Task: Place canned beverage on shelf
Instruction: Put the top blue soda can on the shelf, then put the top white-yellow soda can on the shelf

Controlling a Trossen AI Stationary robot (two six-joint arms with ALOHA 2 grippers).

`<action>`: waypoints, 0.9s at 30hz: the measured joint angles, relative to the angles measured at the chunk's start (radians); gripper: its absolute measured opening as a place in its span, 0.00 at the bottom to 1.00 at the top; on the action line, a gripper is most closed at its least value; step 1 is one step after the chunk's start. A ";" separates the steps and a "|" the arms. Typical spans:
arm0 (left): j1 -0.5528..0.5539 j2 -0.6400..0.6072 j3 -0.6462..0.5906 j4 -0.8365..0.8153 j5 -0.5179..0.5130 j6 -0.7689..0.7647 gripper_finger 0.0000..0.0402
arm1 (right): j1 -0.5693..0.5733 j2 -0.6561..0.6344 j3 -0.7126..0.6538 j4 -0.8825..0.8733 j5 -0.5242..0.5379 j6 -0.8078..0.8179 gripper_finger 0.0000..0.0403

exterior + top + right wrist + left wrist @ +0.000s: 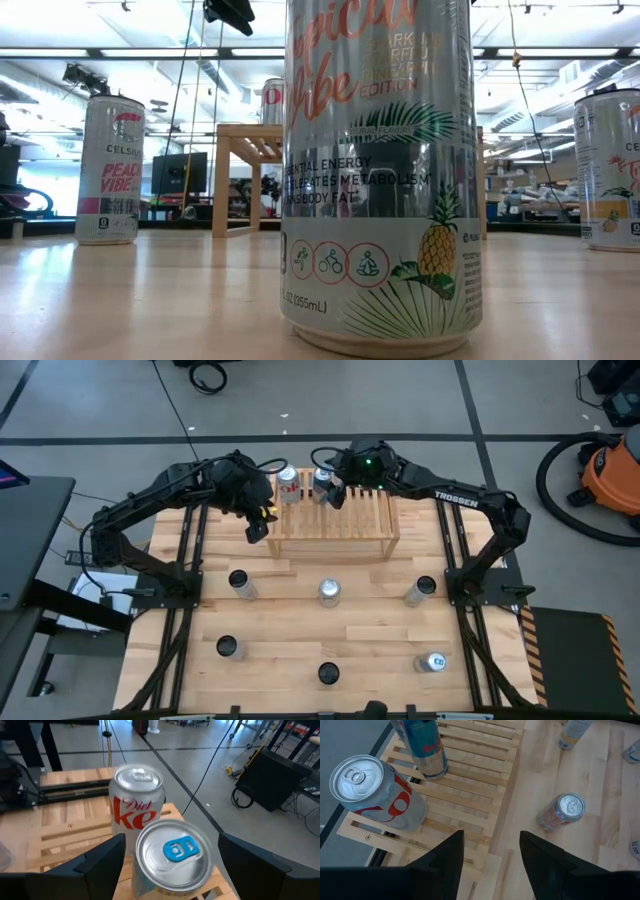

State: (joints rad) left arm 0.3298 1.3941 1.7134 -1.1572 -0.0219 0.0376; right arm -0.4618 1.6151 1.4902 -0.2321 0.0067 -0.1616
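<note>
The light-wood shelf (pixel 340 525) stands at the table's far middle. Two cans stand upright on its slatted top: a Diet Coke can (pixel 136 800) and, beside it, a blue can with a blue tab (pixel 172 852), also seen in the left wrist view (pixel 426 750). My right gripper (pixel 333 493) is open, one finger on each side of the blue can (pixel 322 480), with a narrow gap on both sides. My left gripper (pixel 491 852) hangs open and empty over the shelf's left end (pixel 470 790), near the Diet Coke can (pixel 375 795).
Several more cans stand on the tabletop in front of the shelf (pixel 240 582) (pixel 329 592) (pixel 422 590) (pixel 228 648) (pixel 328 673). One can (pixel 432 662) stands at the near right. A tall pineapple-print can (pixel 380 170) fills the low view.
</note>
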 joint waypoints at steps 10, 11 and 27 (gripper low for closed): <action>0.000 0.000 0.000 -0.002 0.000 0.000 0.48 | 0.010 -0.112 0.000 -0.049 0.000 0.030 0.81; 0.000 0.000 0.000 -0.006 0.000 0.000 0.48 | 0.015 -0.127 0.000 -0.065 0.000 0.032 0.81; 0.000 0.000 0.000 -0.031 0.000 0.001 0.48 | 0.092 -0.338 0.000 -0.559 0.000 0.129 0.81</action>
State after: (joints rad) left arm 0.3294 1.3941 1.7134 -1.1885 -0.0223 0.0383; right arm -0.3701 1.2767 1.4906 -0.7909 0.0067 -0.0322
